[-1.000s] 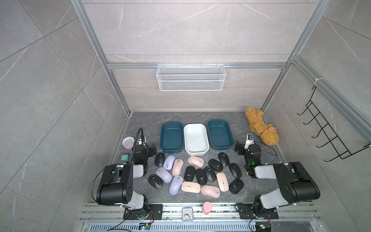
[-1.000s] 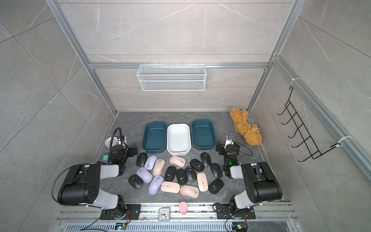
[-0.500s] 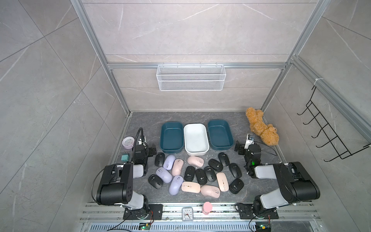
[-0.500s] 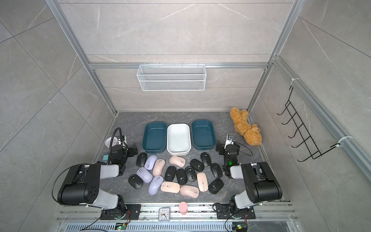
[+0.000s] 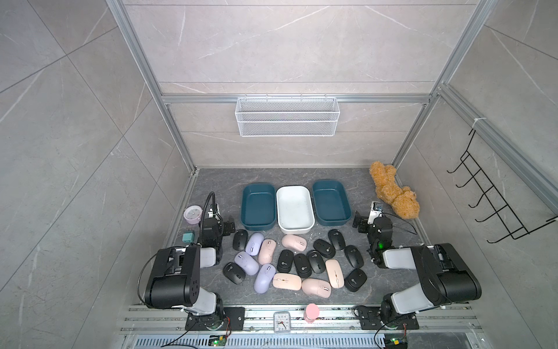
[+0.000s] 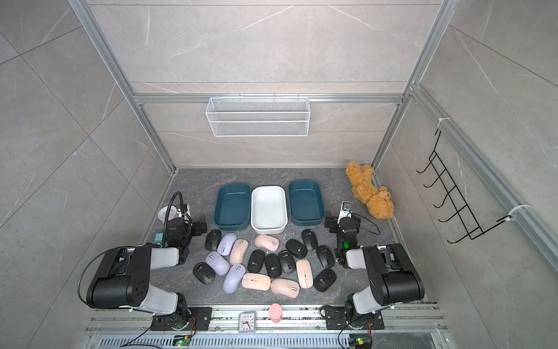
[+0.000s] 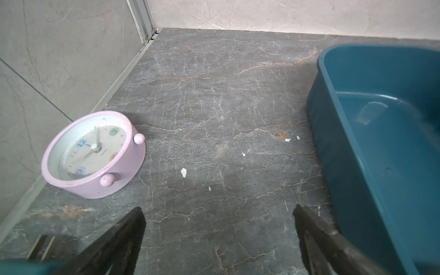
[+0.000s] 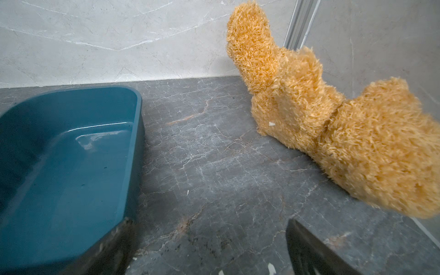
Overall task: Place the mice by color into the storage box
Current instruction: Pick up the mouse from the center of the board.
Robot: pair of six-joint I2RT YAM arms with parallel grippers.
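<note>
Nothing moved since the earlier frames: arms, mice and boxes sat as before.

Left tool (image 7: 219,210) was spread wide and held nothing. It sat low over bare desk (image 7: 214,107), between clock (image 7: 95,154) and left teal box (image 7: 333,154). Right tool (image 8: 208,222) was likewise spread with nothing in it, over bare desk between right teal box (image 8: 135,154) and bear (image 8: 333,123).

Mice (image 5: 302,265) all lay on the desk in one tight cluster between the arms, on the near side of the boxes; none was in a box. Black, pink and lavender were mixed and many touched.

White box (image 5: 296,230) stood between the two teal ones, close side by side; couldn't tell if the walls touched. One pink mouse lay just beside its near wall. A black mouse lay just beside the left arm, another near the right arm.

Block (image 5: 187,237) sat by the left arm near the side wall, and the clock was close to that wall too. Bear lay along the right wall, toward the far corner. Bare desk ran from the boxes to the back wall, with gaps on both outer sides of the teal boxes.
</note>
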